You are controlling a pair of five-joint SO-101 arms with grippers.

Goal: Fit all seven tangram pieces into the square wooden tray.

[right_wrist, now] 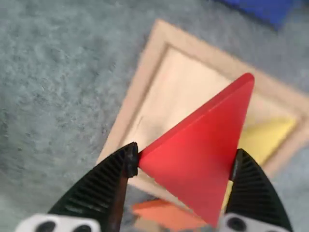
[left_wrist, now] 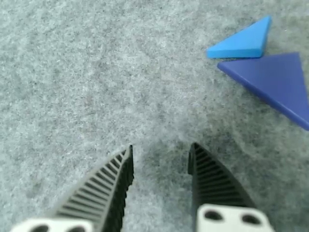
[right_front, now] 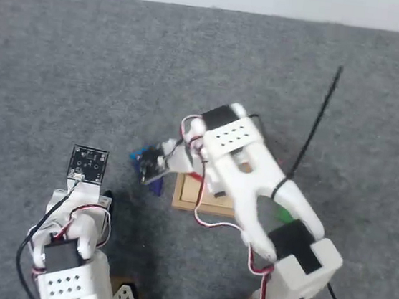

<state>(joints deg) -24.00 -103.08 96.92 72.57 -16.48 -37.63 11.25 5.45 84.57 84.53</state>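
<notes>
Right gripper (right_wrist: 184, 153) holds a red triangle (right_wrist: 200, 166) over the square wooden tray (right_wrist: 145, 82).
Its jaws clamp the triangle's edges above the tray, where a yellow piece (right_wrist: 263, 137) lies. The left gripper (left_wrist: 160, 154), moderately open, hangs over carpet away from the tray, near a light blue triangle (left_wrist: 244, 41) and a dark blue triangle (left_wrist: 277, 79).

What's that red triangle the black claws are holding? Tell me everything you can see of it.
The red triangle is a flat, plain-coloured piece with smooth faces and sharp corners, perhaps painted wood. The right gripper clamps it by two edges between its black ribbed fingers. It hangs tilted over the wooden tray, one corner pointing away, partly covering a yellow piece lying in the tray.
</notes>
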